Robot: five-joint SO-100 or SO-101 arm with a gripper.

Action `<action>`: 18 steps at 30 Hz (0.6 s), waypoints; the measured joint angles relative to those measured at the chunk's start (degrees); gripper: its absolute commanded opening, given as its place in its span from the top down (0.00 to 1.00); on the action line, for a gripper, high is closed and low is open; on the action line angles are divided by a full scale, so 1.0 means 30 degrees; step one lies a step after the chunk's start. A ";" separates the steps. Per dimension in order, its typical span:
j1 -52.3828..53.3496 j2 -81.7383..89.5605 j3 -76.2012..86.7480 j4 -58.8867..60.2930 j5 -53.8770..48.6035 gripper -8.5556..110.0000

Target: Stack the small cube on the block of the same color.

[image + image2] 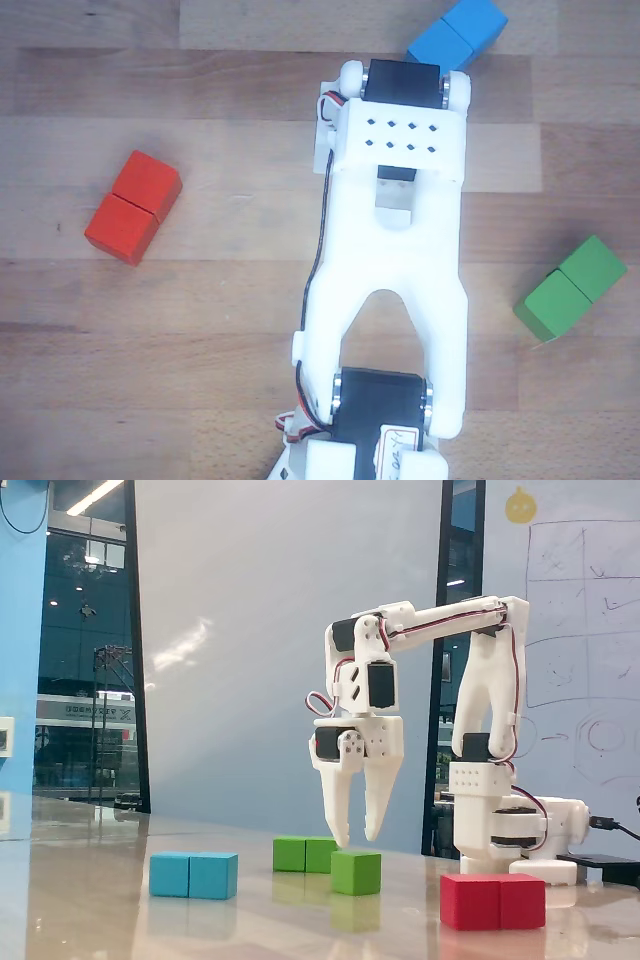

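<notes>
Pale glossy table (90,900), a grey wall and dark glass panes behind it in the fixed view. The gripper (358,837) hangs point-down, fingers parted, nothing between them. The small cube (356,872) sits on the table right under the tips, apart from them. The green block (305,854) lies just behind it, to its left.

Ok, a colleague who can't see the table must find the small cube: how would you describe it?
In the fixed view, find the white arm on the table; its claw hangs open, pointing down. Just below its tips sits the small cube. It is green like the longer block behind it to the left, but a single cube with no seam.
</notes>
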 measured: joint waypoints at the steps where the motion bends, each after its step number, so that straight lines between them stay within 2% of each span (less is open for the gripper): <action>1: 0.0000 0.0000 0.0000 0.0000 0.0000 0.79; 18: 0.0000 0.0000 0.0000 0.1348 0.0000 0.75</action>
